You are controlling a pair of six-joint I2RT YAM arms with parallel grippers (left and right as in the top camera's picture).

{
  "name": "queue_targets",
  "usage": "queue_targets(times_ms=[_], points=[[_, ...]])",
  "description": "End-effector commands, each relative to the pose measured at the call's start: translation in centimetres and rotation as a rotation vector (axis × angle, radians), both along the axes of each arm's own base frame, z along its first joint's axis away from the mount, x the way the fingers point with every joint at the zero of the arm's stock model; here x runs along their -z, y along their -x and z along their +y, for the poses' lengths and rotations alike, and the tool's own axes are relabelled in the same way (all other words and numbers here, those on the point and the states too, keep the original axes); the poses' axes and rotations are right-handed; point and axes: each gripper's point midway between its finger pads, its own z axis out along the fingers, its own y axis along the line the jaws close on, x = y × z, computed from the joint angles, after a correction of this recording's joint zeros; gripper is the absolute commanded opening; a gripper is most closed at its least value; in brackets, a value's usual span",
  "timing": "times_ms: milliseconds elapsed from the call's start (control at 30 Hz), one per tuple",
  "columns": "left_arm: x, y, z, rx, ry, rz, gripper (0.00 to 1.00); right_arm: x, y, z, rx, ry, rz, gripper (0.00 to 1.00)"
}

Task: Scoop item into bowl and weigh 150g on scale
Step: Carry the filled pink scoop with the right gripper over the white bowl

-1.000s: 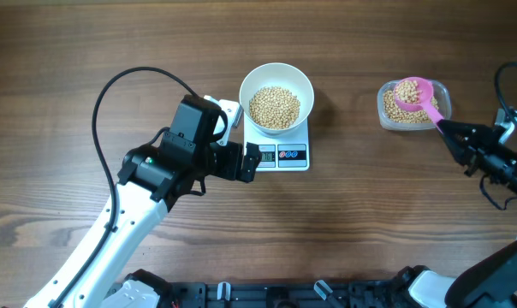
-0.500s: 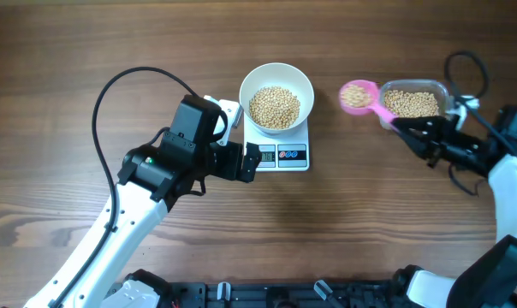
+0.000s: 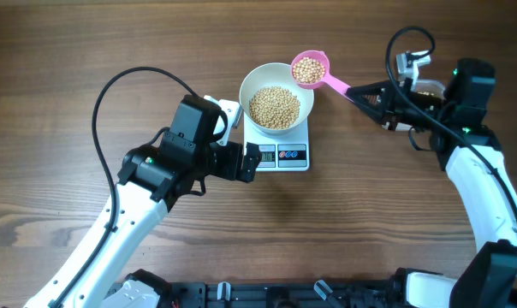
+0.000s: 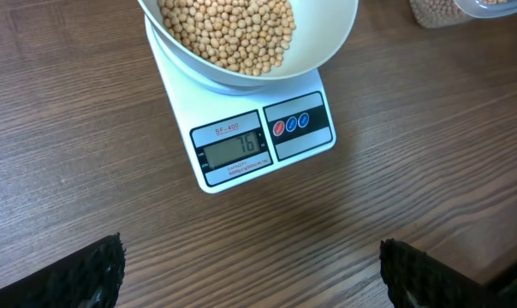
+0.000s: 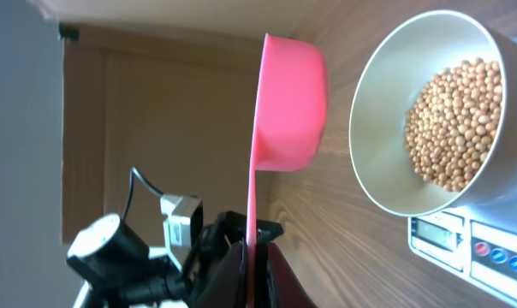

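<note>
**benchnoob:** So where are the beans [image 3: 275, 107] right now?

**yam_fan:** Most are heaped in the white bowl [image 3: 303, 92], which sits on the scale [image 3: 280, 156] mid-table. There's another load in the pink scoop [image 3: 309, 69], level, right at the bowl's far-right rim. The right gripper [image 3: 371, 95] is clamped tight on the scoop's handle. The left gripper [image 4: 250, 278] hangs in front of the scale with its fingers spread wide and nothing in them.

**benchnoob:** How close to done?

**yam_fan:** I'd say around halfway. The display [image 4: 233, 147] looks like 76, but the digits are fuzzy, so don't quote me. This scoopful isn't tipped in yet, and I'd guess it takes a few more after that.

**benchnoob:** Anything you can't see?

**yam_fan:** The clear tub [image 4: 434, 10] is cut off at the corner of the left wrist view, and the right arm mostly hides it from overhead. The right wrist camera only catches the scoop's underside, so you can't see its load from there.
</note>
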Motion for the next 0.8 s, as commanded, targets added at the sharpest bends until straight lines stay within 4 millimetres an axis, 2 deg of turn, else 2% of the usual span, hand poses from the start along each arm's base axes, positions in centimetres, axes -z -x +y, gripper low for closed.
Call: queue_targets(times_ms=[0, 233, 767], points=[[-0.4, 0.1, -0.2, 0.019, 0.004, -0.016, 1.0, 0.4, -0.8, 0.7, 0.041, -0.002, 0.083, 0.04], [-0.4, 0.1, -0.2, 0.019, 0.004, -0.016, 1.0, 1.7, -2.5, 0.3, 0.135, 0.086, 0.052, 0.04], [-0.4, 0.1, -0.2, 0.019, 0.004, -0.016, 1.0, 3.3, -3.1, 0.7, 0.09, 0.06, 0.068, 0.04]])
